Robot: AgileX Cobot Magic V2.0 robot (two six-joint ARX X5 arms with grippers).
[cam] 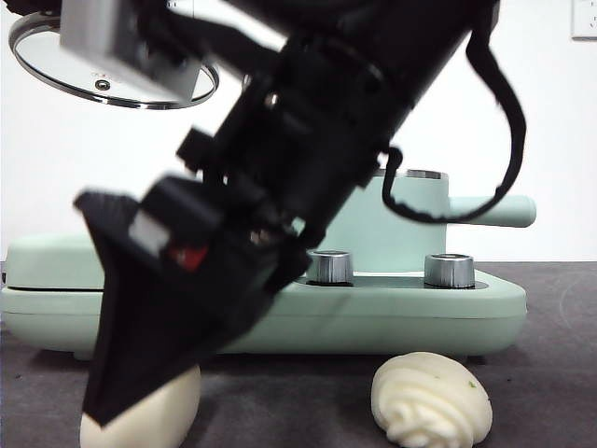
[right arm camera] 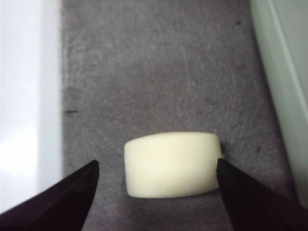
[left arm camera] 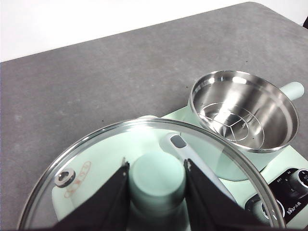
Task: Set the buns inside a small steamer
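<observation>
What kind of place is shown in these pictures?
Probably a test bench set up as a kitchen: a mint-green cooker on a grey mat, a plain white wall, two buns and no kitchen furniture.

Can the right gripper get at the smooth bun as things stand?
Probably yes. The right gripper is open, its jaws on either side of the smooth bun on the table, with nothing between them. The left gripper holds the glass lid elsewhere.

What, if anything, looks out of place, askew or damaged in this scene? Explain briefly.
Nothing is spilled or damaged. The glass lid is off the small steamer, held aloft by the left hand. Both buns lie intact on the table: smooth bun, swirled bun.
</observation>
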